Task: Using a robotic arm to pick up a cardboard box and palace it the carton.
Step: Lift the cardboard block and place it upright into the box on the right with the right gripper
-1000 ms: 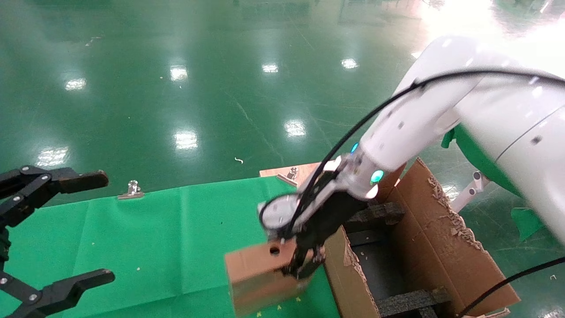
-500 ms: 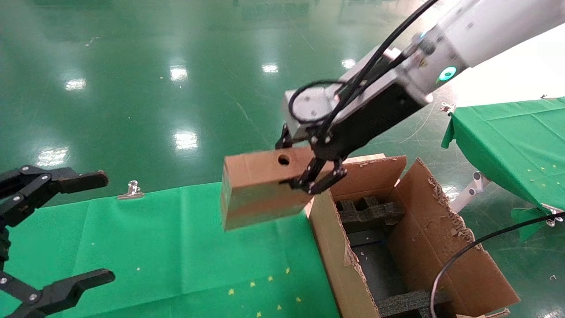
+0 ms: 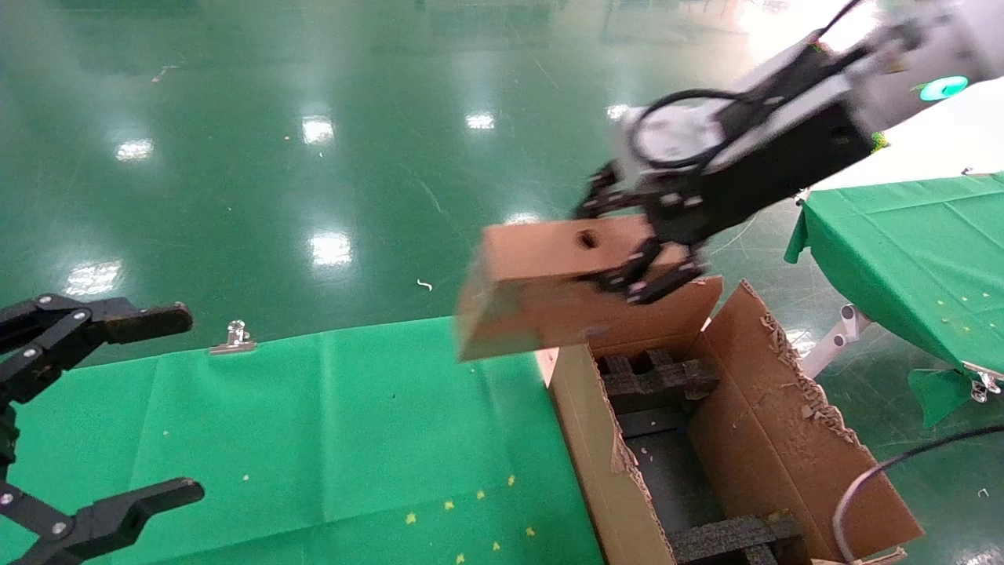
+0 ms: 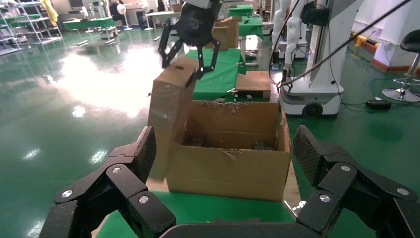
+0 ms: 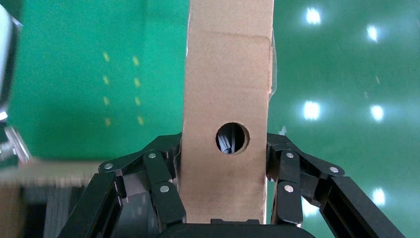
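Currently the right tool (image 3: 647, 271), black and many-linked at the end of the robotic arm (image 3: 784, 149), is clamped across the short width of the cardboard box (image 3: 541, 282), one set of fingers pressing each broad side. The right wrist view shows this plainly: the fingers (image 5: 158, 183) hug both faces of the box just beside its round hole, and the box's long axis runs straight out from the tool, away from the palm.

The box hangs in the air, clear of the green-covered counter (image 3: 274, 439). In the head view it juts from the tool toward the robot's left, slightly tilted, its gripped end above the carton's far-left corner and its free end out over the counter's edge. The carton (image 3: 753, 424) stands directly below and to the robot's right of the box, flaps open and ragged, with black foam blocks (image 3: 659, 377) in its bottom.

The relation that matters: most of the box still lies to the left of the carton's mouth, so the right arm would need to carry it further rightward, and probably turn it in line with the opening, before lowering. Judged so, the transfer is about halfway.

The left tool (image 3: 86, 416) sits parked at the counter's left end, spread wide and empty, well apart from both boxes.
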Robot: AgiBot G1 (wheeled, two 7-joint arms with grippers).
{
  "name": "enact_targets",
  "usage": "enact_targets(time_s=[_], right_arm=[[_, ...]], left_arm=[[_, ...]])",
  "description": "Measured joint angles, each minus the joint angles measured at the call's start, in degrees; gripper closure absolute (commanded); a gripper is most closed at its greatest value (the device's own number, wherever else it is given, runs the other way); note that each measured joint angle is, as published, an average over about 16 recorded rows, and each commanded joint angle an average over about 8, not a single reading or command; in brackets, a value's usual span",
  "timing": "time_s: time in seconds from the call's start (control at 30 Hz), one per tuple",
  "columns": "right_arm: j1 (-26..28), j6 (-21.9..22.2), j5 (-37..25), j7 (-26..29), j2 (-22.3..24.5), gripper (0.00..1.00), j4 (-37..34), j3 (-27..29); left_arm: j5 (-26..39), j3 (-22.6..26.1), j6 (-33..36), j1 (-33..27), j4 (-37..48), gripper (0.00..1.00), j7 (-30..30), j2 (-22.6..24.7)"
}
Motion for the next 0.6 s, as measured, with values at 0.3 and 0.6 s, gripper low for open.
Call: enact_targets(time_s=[0.3,0.6], right_arm=[[4.91,0.02,-1.71,-0.58,6.53,1.00,-3.94,-8.40],[2.90,0.66,0.96,7.77,10.53,1.00,-7.62,-15.61]], left_arm=[[-0.01,0.01,0.00,0.00,0.00,0.00,0.01,0.00],[-0.01,0.02,-0.01,-0.01,0.00,0.00,0.01,-0.01]])
